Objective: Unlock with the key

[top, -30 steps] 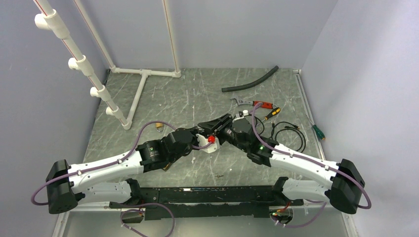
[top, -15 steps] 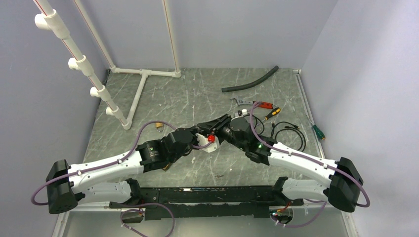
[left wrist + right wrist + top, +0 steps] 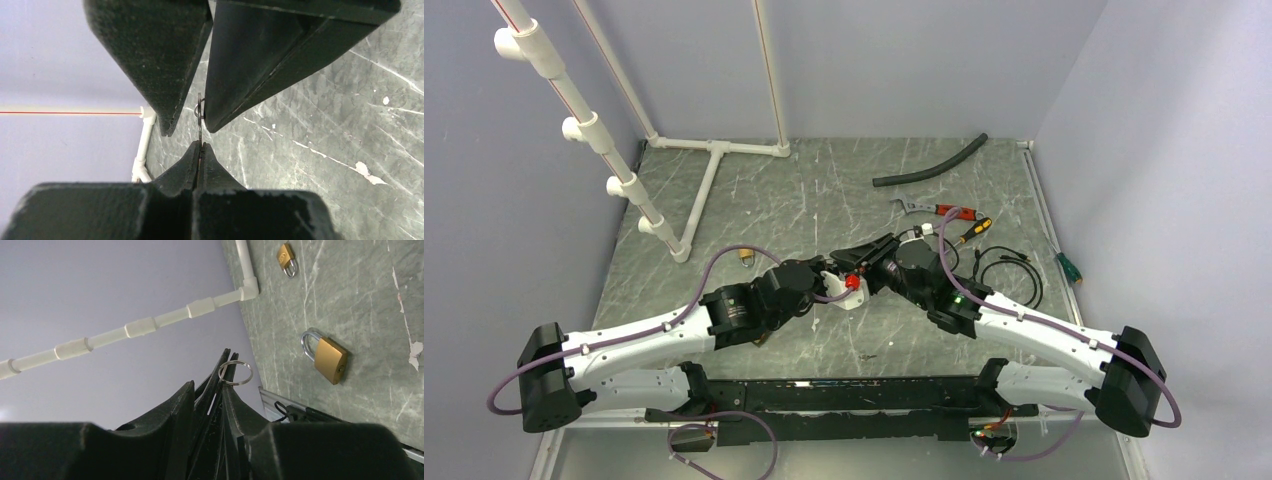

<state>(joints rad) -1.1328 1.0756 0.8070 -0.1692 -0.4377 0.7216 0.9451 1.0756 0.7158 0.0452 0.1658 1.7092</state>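
While you swap hands: left gripper (image 3: pixel 200 146) pinches key (image 3: pixel 200 134) edge-on.
Right gripper (image 3: pixel 209 390): apart, straddling ring (image 3: pixel 236 373).
Padlock (image 3: pixel 327 357): ring's three o'clock.

Table (image 3: pixel 824 190) grey-green, marbled with white streaks, walls (image 3: pixel 904 60) lilac, pipes (image 3: pixel 714 147) white with thin red line, padlocks (image 3: pixel 330 359) brass-gold with silver shackles (image 3: pixel 306 342), silver ring (image 3: pixel 236 374) on key (image 3: pixel 200 134), hose (image 3: pixel 929 162) black, cables (image 3: pixel 724 258) purple, arms (image 3: pixel 624 345) white and black, screwdriver (image 3: pixel 1067 267) handle green.

There are two arms (image 3: pixel 639 338) (image 3: pixel 1039 328), one key (image 3: pixel 200 132) on one ring (image 3: pixel 236 374), two brass padlocks (image 3: pixel 330 359) (image 3: pixel 286 253), one black hose (image 3: pixel 929 165), one red-handled wrench (image 3: pixel 909 207), two screwdrivers (image 3: pixel 975 229) (image 3: pixel 1065 266), one black cable (image 3: pixel 1009 268) and one white pipe frame (image 3: pixel 709 180) with four side fittings (image 3: pixel 574 128) on its slanted pipe.
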